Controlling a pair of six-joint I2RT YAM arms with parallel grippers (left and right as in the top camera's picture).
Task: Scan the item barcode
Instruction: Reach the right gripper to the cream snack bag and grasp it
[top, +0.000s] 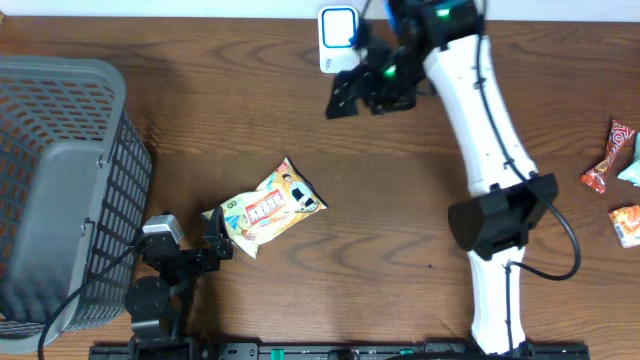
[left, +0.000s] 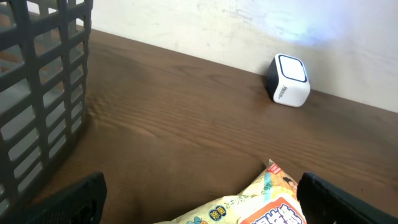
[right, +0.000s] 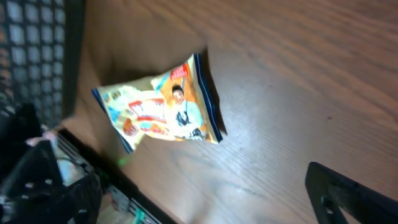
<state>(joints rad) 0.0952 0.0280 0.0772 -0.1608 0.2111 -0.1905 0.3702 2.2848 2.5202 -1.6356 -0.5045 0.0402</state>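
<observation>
The item, a yellow snack bag with a printed face, lies flat near the table's middle. Near its lower left end is my left gripper, which hovers open and empty well above the table. The white scanner box with a blue-lit face stands at the table's far edge. My right gripper hovers open just in front of the scanner, holding nothing. From there it looks down at the bag, and its fingers are far apart.
A grey plastic basket fills the left side, close to my left arm. Wrapped candies lie at the right edge of the table, with an orange packet below them.
</observation>
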